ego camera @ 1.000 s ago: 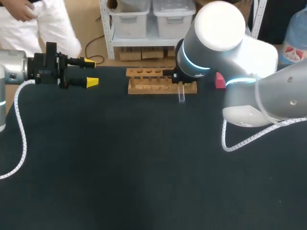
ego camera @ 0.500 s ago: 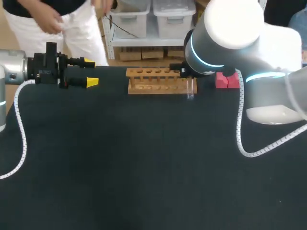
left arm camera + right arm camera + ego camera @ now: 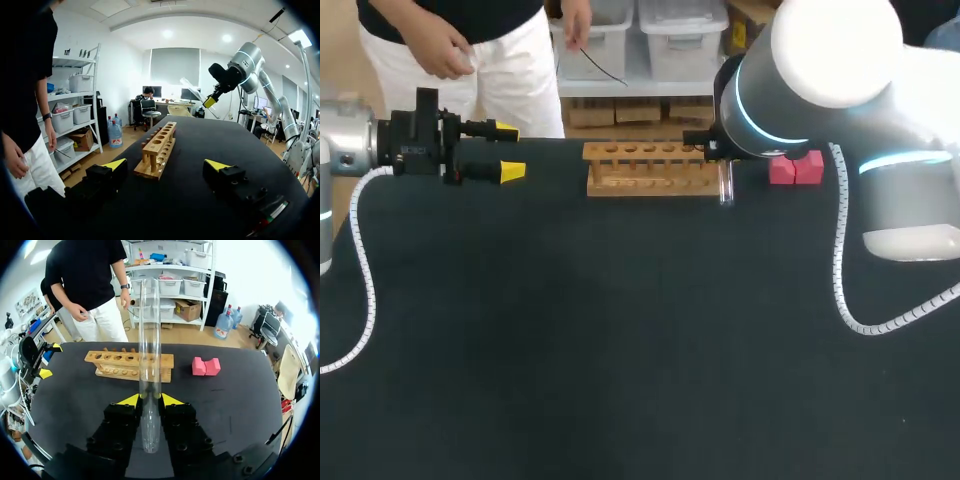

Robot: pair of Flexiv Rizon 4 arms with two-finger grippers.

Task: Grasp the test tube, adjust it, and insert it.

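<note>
A clear glass test tube (image 3: 150, 365) stands pinched between the yellow tips of my right gripper (image 3: 150, 399), which is shut on it; the tube runs out ahead of the fingers. In the head view the tube (image 3: 726, 185) hangs just off the right end of the wooden rack (image 3: 650, 168), above the table, under my bulky right arm (image 3: 820, 70). The rack (image 3: 130, 365) has a row of empty holes. My left gripper (image 3: 508, 151) is open and empty at the far left, well apart from the rack (image 3: 159, 150), which lies straight ahead of it.
A pink block (image 3: 795, 168) sits right of the rack near the back edge, close to the tube; it also lies ahead and to the side of the right gripper, the pink block (image 3: 205, 366). The dark table (image 3: 620, 330) stretches forward. White coiled cables hang from both arms.
My right arm has carried the tube to the right, from in front of the rack's right-hand holes to just past its right end. The left arm has kept still.
</note>
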